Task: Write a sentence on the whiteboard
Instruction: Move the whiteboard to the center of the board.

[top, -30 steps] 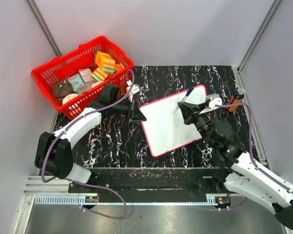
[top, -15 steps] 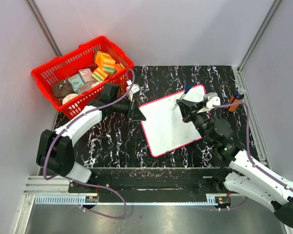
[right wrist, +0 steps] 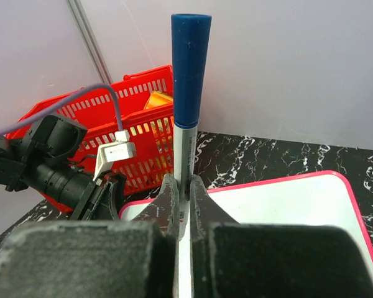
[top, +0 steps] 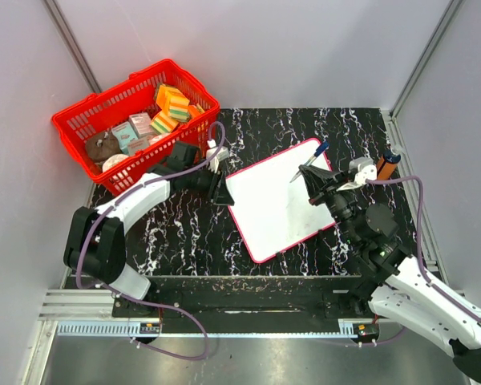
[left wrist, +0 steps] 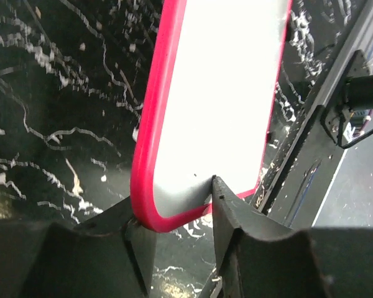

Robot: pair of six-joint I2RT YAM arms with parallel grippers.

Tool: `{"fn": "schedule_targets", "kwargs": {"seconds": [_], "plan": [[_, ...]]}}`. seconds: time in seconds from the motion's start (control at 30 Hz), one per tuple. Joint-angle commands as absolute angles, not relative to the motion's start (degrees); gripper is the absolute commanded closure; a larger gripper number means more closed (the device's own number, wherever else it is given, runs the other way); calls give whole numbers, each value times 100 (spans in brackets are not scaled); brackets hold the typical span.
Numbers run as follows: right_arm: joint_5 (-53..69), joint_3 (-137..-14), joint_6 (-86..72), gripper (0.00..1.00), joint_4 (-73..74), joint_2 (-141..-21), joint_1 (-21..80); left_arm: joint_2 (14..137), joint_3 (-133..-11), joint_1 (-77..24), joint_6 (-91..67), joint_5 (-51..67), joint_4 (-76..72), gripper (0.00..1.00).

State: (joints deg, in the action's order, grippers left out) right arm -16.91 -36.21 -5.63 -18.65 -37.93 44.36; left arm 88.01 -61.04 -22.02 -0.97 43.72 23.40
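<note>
Now, nearest the bases, the whiteboard point(top: 276, 212) sits tilted, its left corner raised off the black marbled table point(top: 184, 233), turned at a slant with one corner toward the near edge. Its white face looks bare; no writing shows on it yet.

A touch further in, the right gripper point(top: 311, 170) has its fingers pressed tight on a blue-capped marker point(right wrist: 188, 93). The marker is tilted, cap up and away to the far right, tip aimed down and left over the board's far right corner. Whether the tip is on the surface cannot be told from here. That is the relation that counts: the writing area spreads left and nearward from the tip, so the right arm is the one in reach and would have to travel leftward across the board.

Over at the board's left corner, the left gripper point(left wrist: 177, 230) has its fingers point(left wrist: 233, 214) parted either side of the red rim. Whether they clamp it or merely bracket it cannot be told.

Farthest off, at the back left, sits a red basket point(top: 72, 132).
</note>
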Motion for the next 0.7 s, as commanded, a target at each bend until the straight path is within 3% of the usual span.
{"fn": "schedule_targets", "kwargs": {"seconds": [0.0, 0.67], "plan": [[-1828, -3577, -642, 100, -1872, -3753, 4465, 8921, -5774, -2399, 1098, 3015, 3191, 62], [-1793, -3542, -773, 100, -1819, -3683, 4465, 7699, -6011, -2399, 800, 2531, 3076, 33]]}}
